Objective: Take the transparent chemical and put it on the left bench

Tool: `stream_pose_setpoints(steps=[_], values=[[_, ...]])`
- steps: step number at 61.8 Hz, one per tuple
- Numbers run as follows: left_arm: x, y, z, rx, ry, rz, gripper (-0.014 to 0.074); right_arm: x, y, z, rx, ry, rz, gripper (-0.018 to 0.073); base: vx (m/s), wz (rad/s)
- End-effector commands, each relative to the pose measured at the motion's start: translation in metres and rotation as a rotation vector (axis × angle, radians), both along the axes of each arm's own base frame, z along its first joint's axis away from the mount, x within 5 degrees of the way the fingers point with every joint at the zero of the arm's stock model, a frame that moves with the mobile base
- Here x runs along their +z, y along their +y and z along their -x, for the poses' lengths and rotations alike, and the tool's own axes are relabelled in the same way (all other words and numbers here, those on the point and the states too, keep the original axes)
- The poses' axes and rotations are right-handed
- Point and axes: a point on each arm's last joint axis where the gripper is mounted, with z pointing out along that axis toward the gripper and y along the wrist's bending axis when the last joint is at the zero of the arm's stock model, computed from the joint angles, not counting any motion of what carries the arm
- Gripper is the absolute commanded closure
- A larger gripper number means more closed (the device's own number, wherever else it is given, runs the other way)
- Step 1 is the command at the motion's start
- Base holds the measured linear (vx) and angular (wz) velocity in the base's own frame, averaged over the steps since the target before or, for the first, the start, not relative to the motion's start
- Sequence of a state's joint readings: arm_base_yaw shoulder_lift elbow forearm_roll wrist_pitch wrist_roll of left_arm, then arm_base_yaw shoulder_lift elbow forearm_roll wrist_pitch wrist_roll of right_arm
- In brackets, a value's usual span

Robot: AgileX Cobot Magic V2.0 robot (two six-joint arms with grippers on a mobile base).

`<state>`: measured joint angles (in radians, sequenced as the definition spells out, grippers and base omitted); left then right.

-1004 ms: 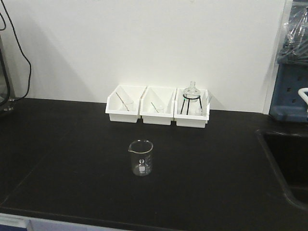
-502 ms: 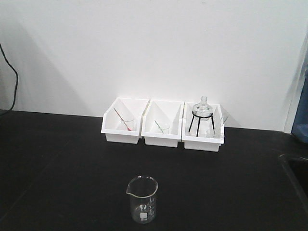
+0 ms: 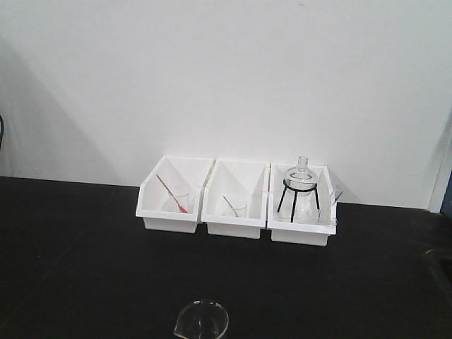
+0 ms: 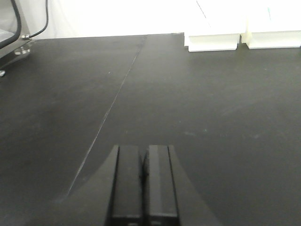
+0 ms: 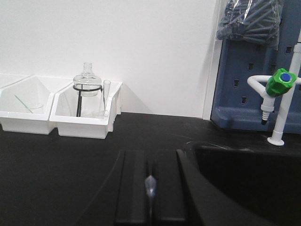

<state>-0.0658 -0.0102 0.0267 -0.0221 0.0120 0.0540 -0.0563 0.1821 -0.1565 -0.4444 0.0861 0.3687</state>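
While the left gripper [image 4: 143, 186] hung clenched on nothing over the black bench [image 4: 197, 99], the transparent chemical [image 3: 202, 321] stood ungrasped at the front-view's bottom edge, apparently only its rim showing. The right gripper [image 5: 150, 188] was clenched empty too, so grabbing and placing were both left.

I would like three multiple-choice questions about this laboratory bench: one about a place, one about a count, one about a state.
1. Of the white bins, which holds the round flask on its black tripod?
A. left
B. middle
C. right

2. How many such bins are there?
A. two
B. three
C. five

3. The left gripper is:
A. wide open
B. shut and empty
C. shut on a beaker

Answers:
1 C: the front view shows the flask in the right bin.
2 B: three stand side by side.
3 B: its wrist view shows the jaws together with nothing between.
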Motion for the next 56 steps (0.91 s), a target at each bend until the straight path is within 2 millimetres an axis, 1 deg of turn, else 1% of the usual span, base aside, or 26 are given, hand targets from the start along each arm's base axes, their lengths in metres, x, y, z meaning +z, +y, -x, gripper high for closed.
stream_pose_setpoints(steps=[1,38,50,56], values=[[0.003,0.0,0.001,-0.001,-0.081,0.014,0.06,0.016,0.003,0.0,0.027,-0.087,0.014,0.0567,0.14,-0.03],[0.003,0.0,0.001,-0.001,-0.081,0.014,0.06,0.016,0.003,0.0,0.029,-0.091,0.012,0.0567,0.07,-0.01],[0.003,0.0,0.001,-0.001,-0.081,0.014,0.06,0.026,0.008,-0.007,0.097,-0.179,-0.007,0.0564,0.0,0.0],[0.003,0.0,0.001,-0.001,-0.081,0.014,0.06,0.039,0.012,-0.019,0.146,-0.21,-0.066,0.0562,0.0,0.0]])
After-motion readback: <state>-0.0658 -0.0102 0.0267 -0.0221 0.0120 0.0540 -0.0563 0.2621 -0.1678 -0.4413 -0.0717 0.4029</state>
